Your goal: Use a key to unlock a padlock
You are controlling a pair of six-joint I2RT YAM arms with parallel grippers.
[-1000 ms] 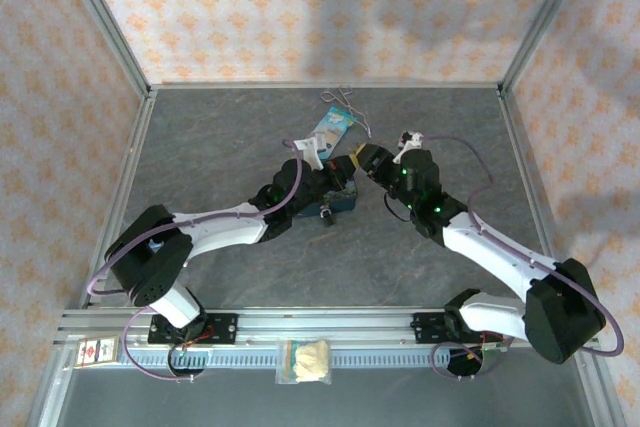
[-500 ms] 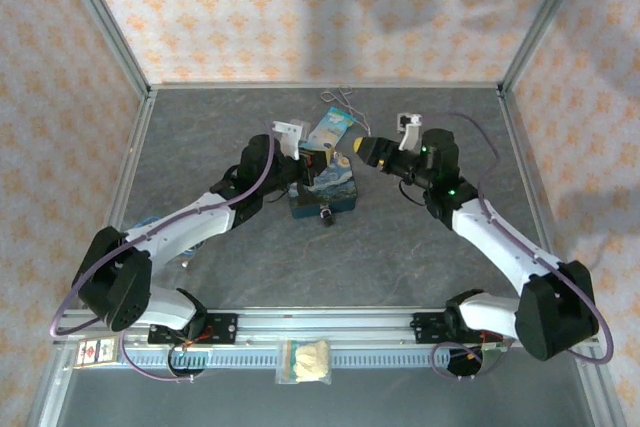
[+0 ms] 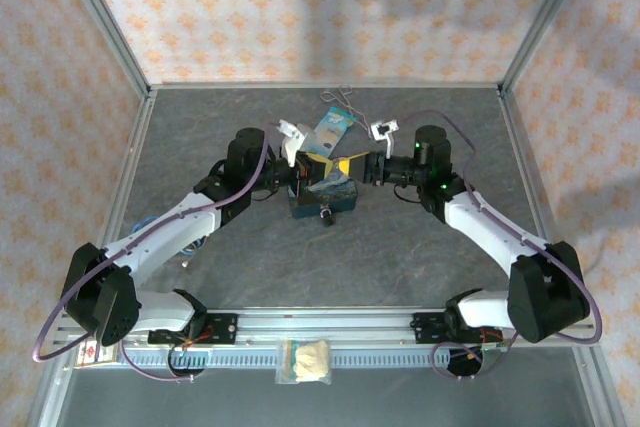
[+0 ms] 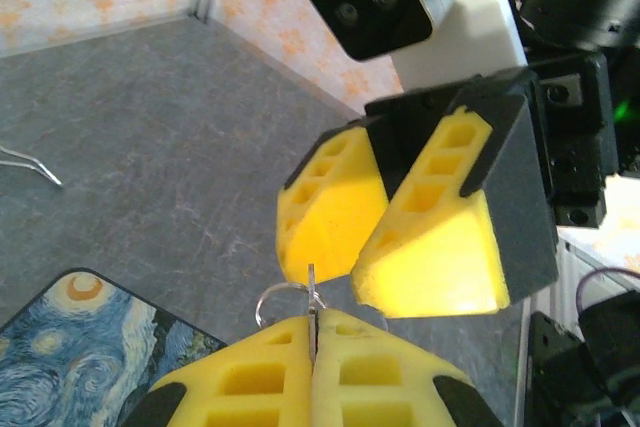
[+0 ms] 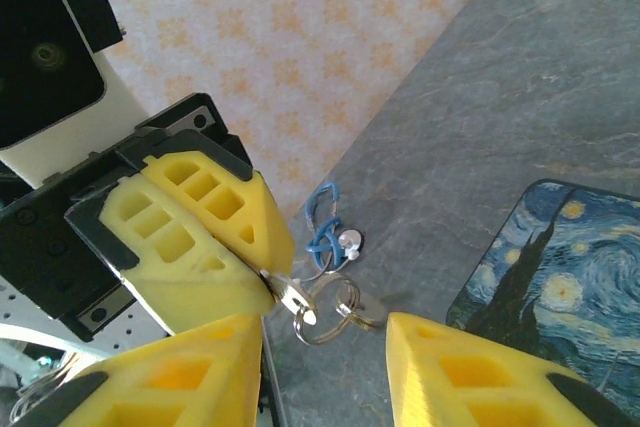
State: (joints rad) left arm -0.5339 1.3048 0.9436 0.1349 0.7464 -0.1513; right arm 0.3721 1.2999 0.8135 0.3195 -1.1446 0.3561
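Centre of the overhead view: your left gripper is clamped on the thin key, beside the tin. The right gripper gapes opposite. A careless close may twist the key loose, or snag its rings. The padlock sits below the tin.

**No legible writing in view**

You will find nothing here that you can read. The small red-and-white sticker on the front rail is too small to make out. The print on the light-blue card tag is blurred beyond reading.
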